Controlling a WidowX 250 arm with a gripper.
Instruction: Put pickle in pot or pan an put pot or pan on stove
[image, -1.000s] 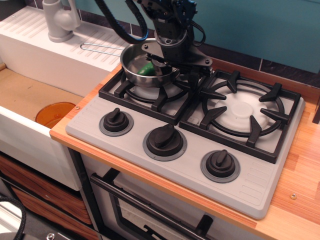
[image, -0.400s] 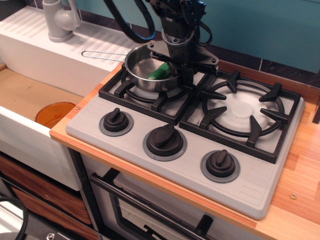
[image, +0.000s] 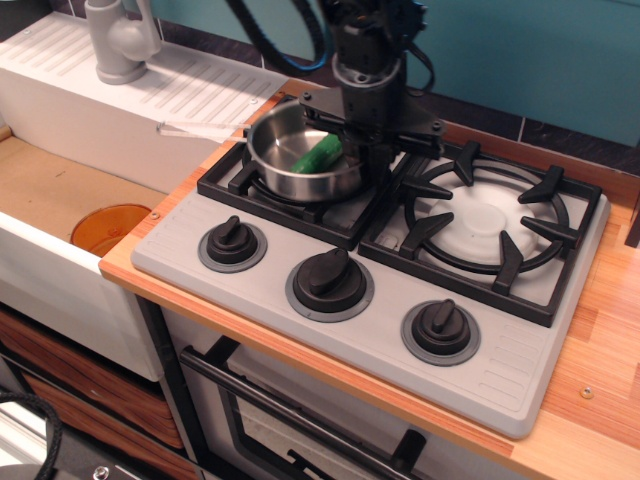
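The shiny steel pan (image: 285, 168) sits on the left burner grate of the grey stove (image: 520, 370), its thin wire handle (image: 200, 127) pointing left over the white drainboard. The green pickle (image: 317, 155) lies inside the pan, leaning toward its right side. My gripper (image: 368, 148) comes straight down at the pan's right rim and is shut on that rim. Its fingertips are partly hidden behind the pan wall and the gripper's black body.
The right burner grate (image: 490, 222) is bare. Three black knobs (image: 329, 278) line the stove front. A white ribbed drainboard (image: 90, 95) with a faucet (image: 118, 40) is at the left. An orange basin (image: 108, 227) sits in the sink below.
My gripper has moved right and down with the pan. The pan went from tilted and raised to lying on the left burner, and the pickle slid toward the right side.
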